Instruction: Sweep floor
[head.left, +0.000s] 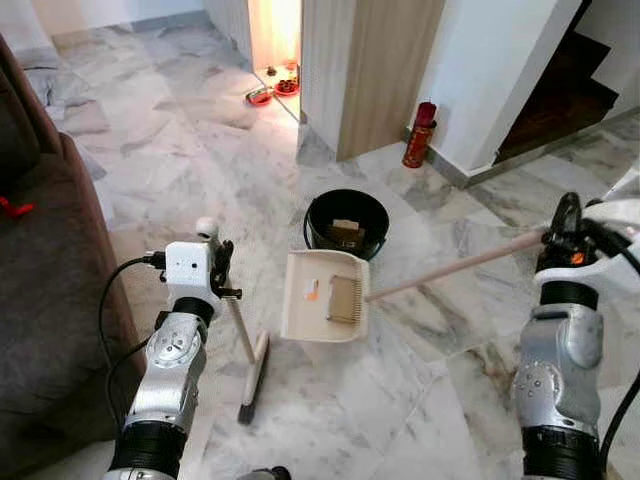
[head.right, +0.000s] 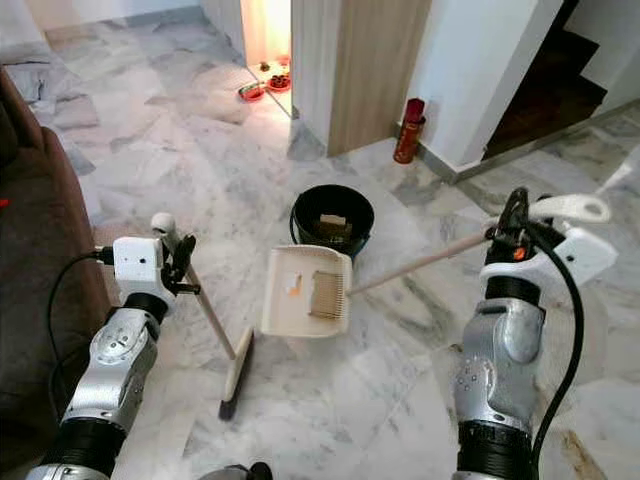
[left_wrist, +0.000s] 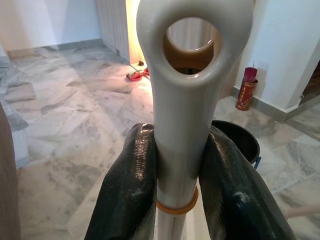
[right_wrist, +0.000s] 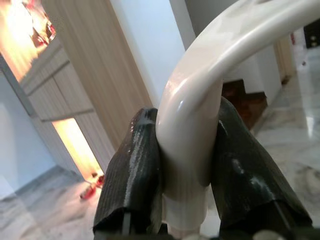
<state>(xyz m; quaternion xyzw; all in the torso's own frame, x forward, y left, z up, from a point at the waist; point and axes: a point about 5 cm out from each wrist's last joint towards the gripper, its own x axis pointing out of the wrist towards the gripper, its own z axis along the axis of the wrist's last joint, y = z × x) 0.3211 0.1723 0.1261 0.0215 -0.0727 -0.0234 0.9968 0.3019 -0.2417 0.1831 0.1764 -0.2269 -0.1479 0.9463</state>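
Observation:
My left gripper (head.left: 216, 256) is shut on the top of a cream broom handle (left_wrist: 182, 105). The broom's head (head.left: 254, 377) rests on the marble floor just ahead of me. My right gripper (head.left: 566, 226) is shut on the curved end of the dustpan's long handle (right_wrist: 200, 85). The cream dustpan (head.left: 325, 296) is held tilted above the floor in the middle, with a small orange scrap (head.left: 311, 291) and a comb of teeth in it. Right behind it stands a black bin (head.left: 347, 222) with a brown piece inside.
A dark sofa (head.left: 40, 300) runs along my left. A wooden panel wall (head.left: 370, 70) and a white wall corner stand ahead, with a red canister (head.left: 420, 135) at their foot. Red bowls (head.left: 270, 92) sit in a lit doorway. Dark stairs (head.left: 560, 90) are at the far right.

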